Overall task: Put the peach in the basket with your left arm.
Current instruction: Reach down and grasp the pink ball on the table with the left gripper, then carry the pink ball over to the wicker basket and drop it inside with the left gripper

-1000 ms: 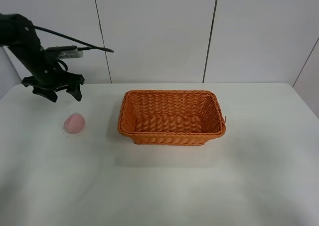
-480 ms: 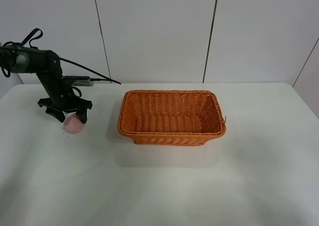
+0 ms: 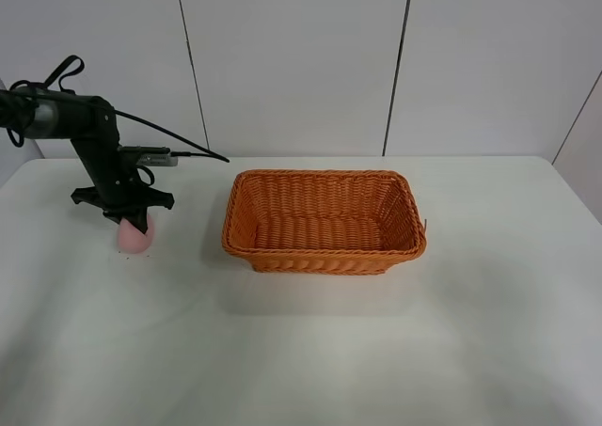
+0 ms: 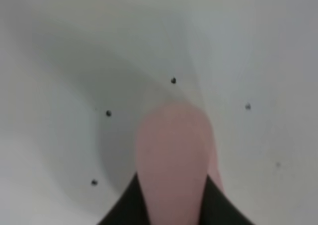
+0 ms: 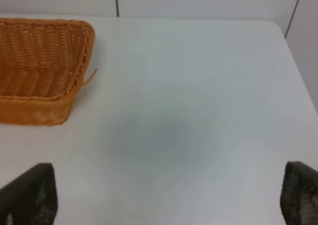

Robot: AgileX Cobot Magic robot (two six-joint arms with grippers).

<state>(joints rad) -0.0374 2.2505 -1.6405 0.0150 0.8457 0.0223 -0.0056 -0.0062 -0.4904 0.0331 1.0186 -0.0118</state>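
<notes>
**Grasp station.** The left arm (image 3: pixel 97 153) reaches down at the left end of the counter (image 3: pixel 310 351), with the left gripper (image 3: pixel 134 223) set directly over the peach (image 3: pixel 134 240). The peach rests on the counter, well apart from the basket (image 3: pixel 324 221) and outside it. The top-down approach puts the jaws on either side of the fruit. In the left wrist view the peach (image 4: pixel 171 153) fills the gap, and the black fingers (image 4: pixel 121 211) press against both of its flanks. The jaws are judged narrow and clamped on the peach, which has not yet been lifted.

**Target.** The basket stands upright and empty at the middle of the counter with its open mouth facing up. A carried fruit can therefore be lowered straight in from above.

**Idle side.** The right gripper (image 5: pixel 166 195) holds nothing. Its jaws stand wide apart over bare counter, well away from the basket.

**Surface and room.**
- The counter is white, matte and flat.
- Small dark specks (image 4: pixel 173 80) lie around the peach.
- Pale wall panels (image 3: pixel 292 59) with thin dark seams stand behind the counter.
- A black cable (image 3: pixel 174 130) trails from the left arm toward the wall.
</notes>
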